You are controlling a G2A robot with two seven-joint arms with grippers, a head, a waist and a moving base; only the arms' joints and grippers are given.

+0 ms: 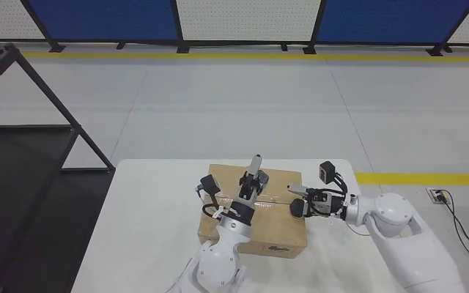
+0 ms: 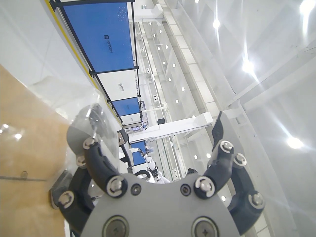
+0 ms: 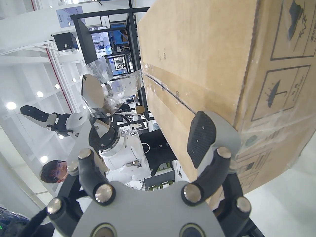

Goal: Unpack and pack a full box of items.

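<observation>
**Both end effectors wide at the taped box, mid-table**

Nearest you, the cardboard box (image 1: 282, 238) sits on the white table (image 1: 146, 227) about midway across, flaps down. Your left arm crosses the box's near edge and top. The left end effector (image 1: 253, 170) stands above the middle of the lid, tilted up off the cardboard, jaws spread wide and gripping nothing. A strip of clear tape (image 3: 118, 82) clings to the back of one finger (image 2: 81, 127) and stretches down to the lid's centre seam (image 3: 167, 92).

At the box's right edge, your right end effector (image 1: 297, 196) comes in from the side, also spread wide with nothing held. One ribbed pad (image 3: 201, 136) lies just beside the upper corner edge of the box; whether it touches, you cannot tell.

The table reaches well out on the box's left side. On the right a narrower band is taken up by the right arm. Behind the box, a short strip of table runs to the far edge.

Off the left edge stands a black rack (image 1: 44, 139). Past the table lies grey floor (image 1: 220, 95), then a yellow line (image 1: 220, 55) and blue and white partition panels (image 1: 102, 18).
</observation>
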